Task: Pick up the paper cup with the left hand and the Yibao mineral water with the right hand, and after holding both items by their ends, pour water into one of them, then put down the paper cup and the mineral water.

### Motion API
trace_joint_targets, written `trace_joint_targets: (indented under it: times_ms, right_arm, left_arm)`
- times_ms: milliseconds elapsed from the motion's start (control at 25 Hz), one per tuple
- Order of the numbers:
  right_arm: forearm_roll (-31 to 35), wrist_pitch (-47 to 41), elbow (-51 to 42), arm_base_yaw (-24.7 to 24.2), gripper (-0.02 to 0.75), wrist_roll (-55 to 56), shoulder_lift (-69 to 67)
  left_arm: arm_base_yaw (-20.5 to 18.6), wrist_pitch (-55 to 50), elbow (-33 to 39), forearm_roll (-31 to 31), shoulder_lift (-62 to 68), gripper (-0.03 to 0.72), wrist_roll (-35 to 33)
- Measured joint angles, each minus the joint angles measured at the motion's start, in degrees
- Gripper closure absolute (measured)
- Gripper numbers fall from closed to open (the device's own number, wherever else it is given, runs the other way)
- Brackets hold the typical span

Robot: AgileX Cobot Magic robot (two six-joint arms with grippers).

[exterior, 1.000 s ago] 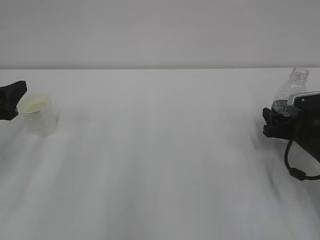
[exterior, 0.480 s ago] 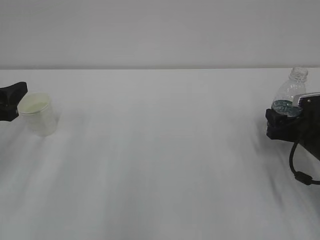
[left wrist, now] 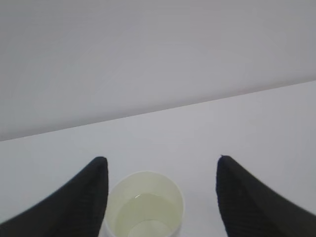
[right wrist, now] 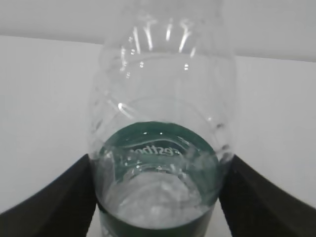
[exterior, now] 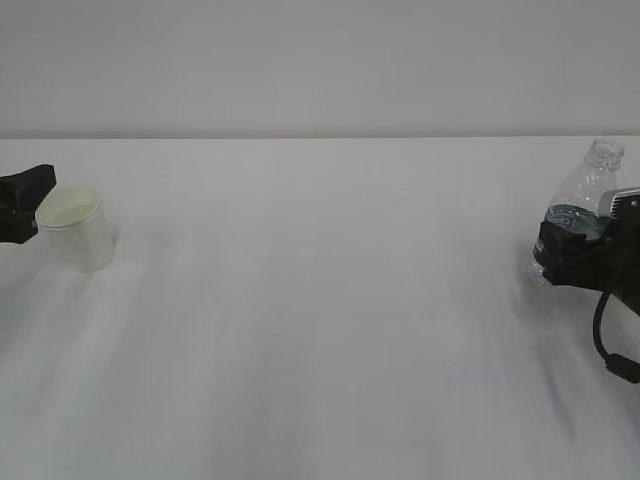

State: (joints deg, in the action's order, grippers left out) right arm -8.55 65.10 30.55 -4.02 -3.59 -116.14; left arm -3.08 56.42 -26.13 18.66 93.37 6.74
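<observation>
Setting things down, the right pincer (exterior: 572,250) sits open around the bottle (exterior: 580,205) low at the counter's (exterior: 320,320) right edge, while the left pincer (left wrist: 160,197), open, straddles the cup (exterior: 76,228) at far left.

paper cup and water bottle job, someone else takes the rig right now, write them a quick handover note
Left hand: open, fingers either side of the paper cup, a gap visible only on the cup's right side; not gripping. The cup stands upright on the table at the far left in the exterior view.
Right hand: open, fingers on both sides of the Yibao mineral water at its label band. The bottle is uncapped, roughly upright at the far right; whether its base rests on the table cannot be told.
Done: both hands placed at their items.
Left: whether water was poured is unclear from here; if not, close on the cup, lift both, pour, then set both down.
</observation>
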Motion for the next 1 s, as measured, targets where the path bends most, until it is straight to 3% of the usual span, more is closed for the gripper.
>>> trace_joint_targets:
  times_ms: [1000]
  right_arm:
    - [-1.2,0.2,-1.3,0.0,0.111,3.6,0.9]
  left_arm:
    - [0.0,0.0,0.0,1.5,0.0,0.204,0.0]
